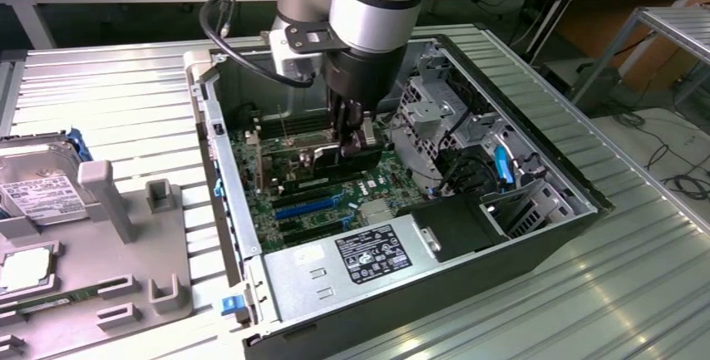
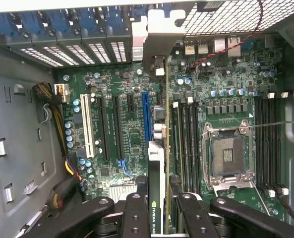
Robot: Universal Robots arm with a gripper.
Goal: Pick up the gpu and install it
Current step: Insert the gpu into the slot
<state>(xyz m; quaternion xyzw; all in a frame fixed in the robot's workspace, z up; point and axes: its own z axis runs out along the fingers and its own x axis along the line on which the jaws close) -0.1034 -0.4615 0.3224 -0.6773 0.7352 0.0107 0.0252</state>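
The gpu (image 2: 156, 168) stands on edge inside the open computer case (image 1: 222, 169), a thin card with a black face. Its silver end bracket (image 2: 159, 34) lies against the case's rear slot openings. The card's lower edge sits along the motherboard (image 2: 122, 144) beside the blue slot (image 2: 146, 116); whether it is seated I cannot tell. My gripper (image 2: 159, 218) is opening at the card's near end, one black finger (image 2: 137, 213) on each side. In the exterior view the gripper (image 1: 355, 140) reaches down into the case with the gpu (image 1: 316, 160) below it.
A CPU socket (image 2: 228, 153) and memory slots lie beside the card. A power supply (image 1: 355, 264) fills the case's near end, with a drive cage (image 1: 444, 119) and cables (image 2: 57, 114) along the sides. Outside, a hard drive (image 1: 33, 185) rests in a grey fixture (image 1: 122, 235).
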